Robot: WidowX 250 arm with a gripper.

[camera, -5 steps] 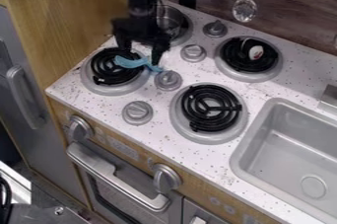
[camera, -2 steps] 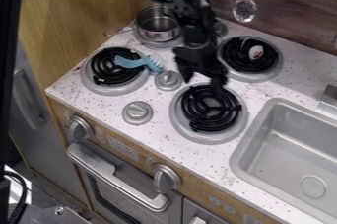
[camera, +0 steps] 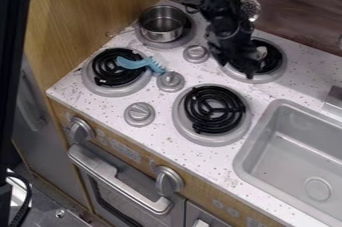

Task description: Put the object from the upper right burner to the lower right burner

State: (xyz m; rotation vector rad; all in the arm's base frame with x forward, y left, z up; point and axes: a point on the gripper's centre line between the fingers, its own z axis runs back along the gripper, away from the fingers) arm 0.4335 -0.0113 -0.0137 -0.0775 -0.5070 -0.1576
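Compared with preceding frames, logged shift of tool away from lower right burner to near side of upper right burner. Found middle knob newly uncovered. Saw blue utensil unmoved on lower left burner. Located small pale object still on upper right burner, partly hidden by tool; could not confirm contact. Found tool open, not clenched, dark against dark coils.
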